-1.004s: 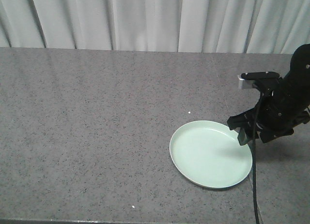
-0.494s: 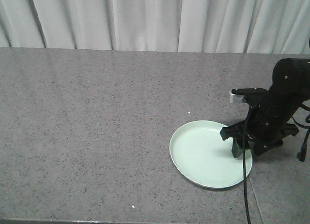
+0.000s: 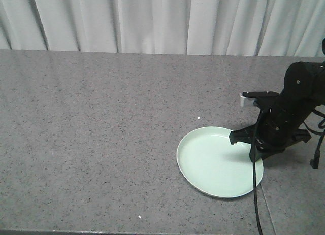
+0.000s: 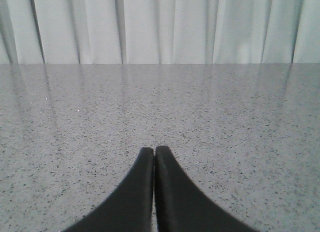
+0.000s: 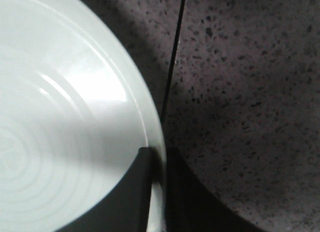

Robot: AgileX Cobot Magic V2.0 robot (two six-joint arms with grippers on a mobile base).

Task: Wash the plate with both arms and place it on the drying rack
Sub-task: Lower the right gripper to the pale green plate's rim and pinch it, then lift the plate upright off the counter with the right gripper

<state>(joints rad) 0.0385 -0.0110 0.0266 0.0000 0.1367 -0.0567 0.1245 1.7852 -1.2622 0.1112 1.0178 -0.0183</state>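
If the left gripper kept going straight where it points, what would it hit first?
Probably the white curtain at the far edge. The left gripper points across the speckled countertop, and nothing shows in its path, though its height above the surface is unclear.

the plate (image 3: 216, 164) lay flat on the countertop (image 3: 101, 123), in its front right part, and the curtain (image 3: 152, 22) hung behind the counter's far edge. the right gripper (image 5: 159, 159) stood at the plate's right rim, with one finger inside the rim, the other outside it and the rim between them, while a cable (image 3: 254, 194) ran down past the plate's right edge toward the front. the left gripper (image 4: 154, 153) sat low over bare countertop, facing the curtain
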